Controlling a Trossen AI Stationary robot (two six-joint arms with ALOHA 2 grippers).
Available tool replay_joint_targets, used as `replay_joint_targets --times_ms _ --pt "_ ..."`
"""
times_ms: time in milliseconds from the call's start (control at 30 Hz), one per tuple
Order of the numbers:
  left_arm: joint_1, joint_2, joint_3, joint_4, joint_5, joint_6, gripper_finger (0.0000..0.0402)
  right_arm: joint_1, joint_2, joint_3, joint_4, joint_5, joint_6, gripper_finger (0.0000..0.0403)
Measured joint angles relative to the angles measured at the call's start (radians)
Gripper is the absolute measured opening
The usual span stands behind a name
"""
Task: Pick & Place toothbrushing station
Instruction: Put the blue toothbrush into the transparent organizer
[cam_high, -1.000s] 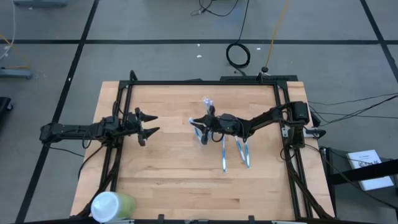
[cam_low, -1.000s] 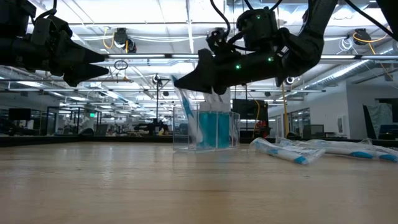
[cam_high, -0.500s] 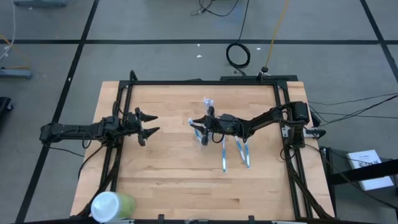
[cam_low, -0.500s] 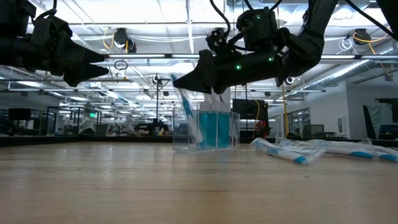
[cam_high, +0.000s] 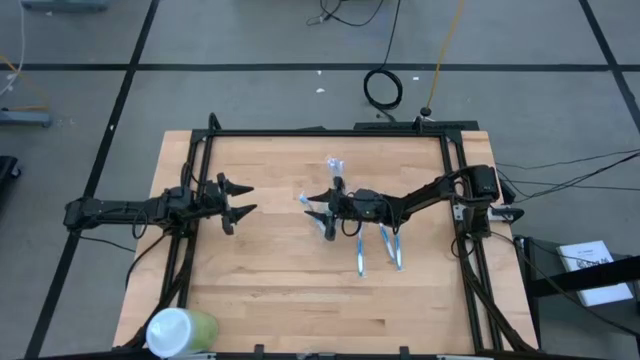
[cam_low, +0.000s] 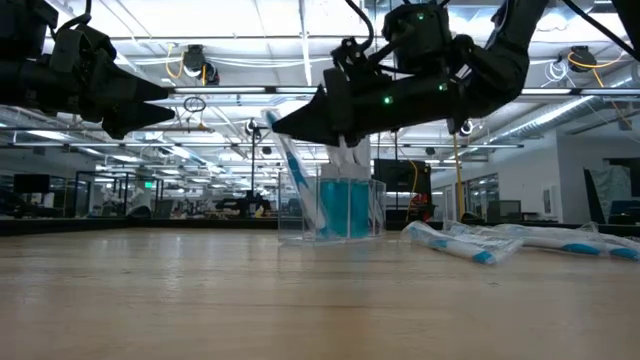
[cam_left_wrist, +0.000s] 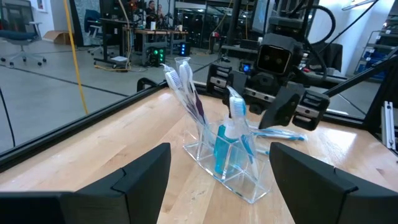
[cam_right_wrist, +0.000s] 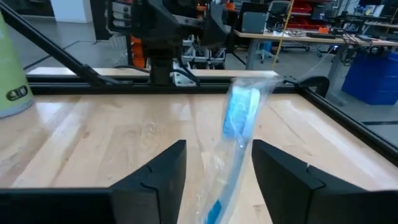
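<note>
Left wrist and low views show toothbrushes (cam_left_wrist: 186, 93) standing in clear holder (cam_left_wrist: 227, 165).

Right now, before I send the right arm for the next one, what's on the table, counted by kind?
Toothbrushes standing in the clear holder: 3
Toothbrushes lying on the table: 3, as far as the overhead view shows
Clear holder: 1
Green cup with white lid: 1
Blue bottle in the holder: 1
Total: 9
</note>
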Motion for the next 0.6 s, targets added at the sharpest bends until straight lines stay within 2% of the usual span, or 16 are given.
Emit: replay_joint_targets --times_ms 133,300,467,600 --pt "0.0 0.0 0.0 0.0 0.0 0.0 0.0283 0.008 -0.051 0.0 -0.073 0.001 0.002 0.0182" --pt "0.0 0.0 0.0 0.0 0.0 0.0 0.0283 0.022 -0.172 0.001 -0.288 0.003 0.031 0.0183" --pt "0.0 0.0 0.0 0.0 0.0 0.0 0.0283 0.054 -0.316 0.001 -0.596 0.01 0.13 0.0182" --pt "0.0 0.0 0.0 0.0 0.0 0.0 0.0283 0.102 -0.439 0.0 -0.909 0.115 0.242 0.0178"
